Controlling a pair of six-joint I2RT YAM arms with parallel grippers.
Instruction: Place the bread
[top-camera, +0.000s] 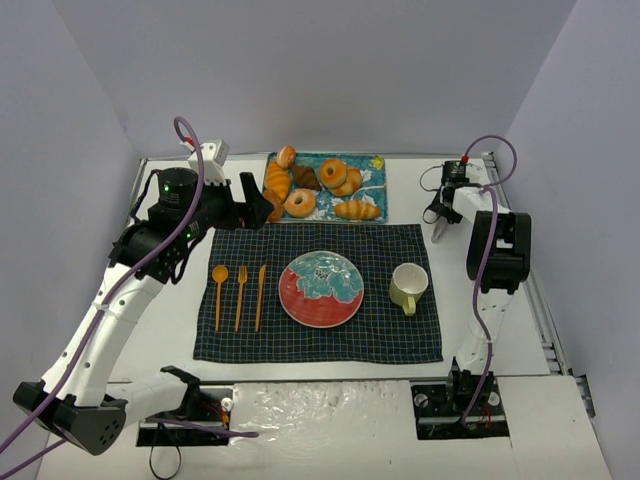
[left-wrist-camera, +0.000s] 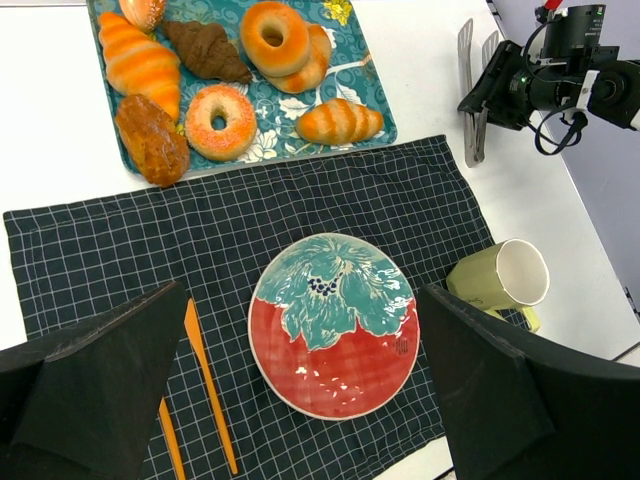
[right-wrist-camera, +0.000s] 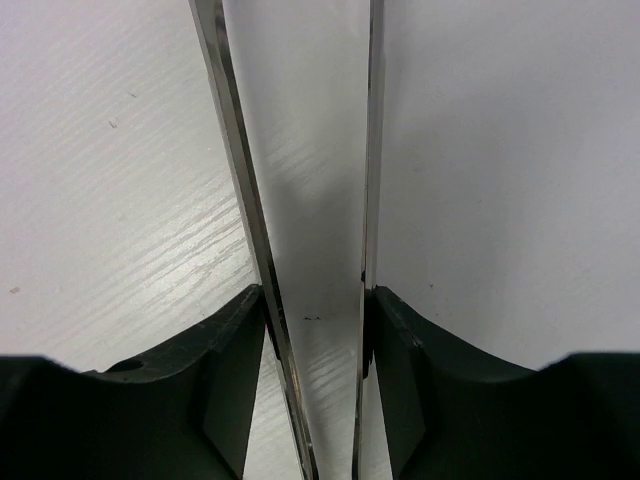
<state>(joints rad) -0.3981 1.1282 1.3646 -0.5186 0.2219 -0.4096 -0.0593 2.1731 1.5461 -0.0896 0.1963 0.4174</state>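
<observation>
Where the overhead view begins at the left, my left gripper (left-wrist-camera: 300, 295) hangs at the near left corner of the tray (left-wrist-camera: 360, 85), its jaws spread wide with nothing between them. I judge it is posed there because the bread (left-wrist-camera: 150, 138), the dark smooth roll, lies in that very corner, just beside the striped croissant (left-wrist-camera: 140, 62) and the sprinkled donut (left-wrist-camera: 222, 120). The roll is not yet gripped. On the checked placemat (left-wrist-camera: 120, 240) lie the orange utensils (top-camera: 240, 295), parallel as in a table setting. Next comes the red and teal plate (left-wrist-camera: 330, 380), bare, which I take to be the likely destination, though the task names none. Right of it stands the pale green mug (left-wrist-camera: 500, 280), upright. Farthest right, my right gripper (top-camera: 438, 228) hangs over bare table (right-wrist-camera: 120, 150), well apart from the tray. Its black fingers hold thin metal tongs, whose arms stand a narrow gap apart, and it stays there presumably so that it does not obstruct the left arm. Limits: overhead, the left gripper covers most of the roll, so the clearance between them cannot be judged. The left wrist view cuts off the tray's far edge and hides part of the utensils behind one finger. In the right wrist view the tongs' arms run out of frame.
</observation>
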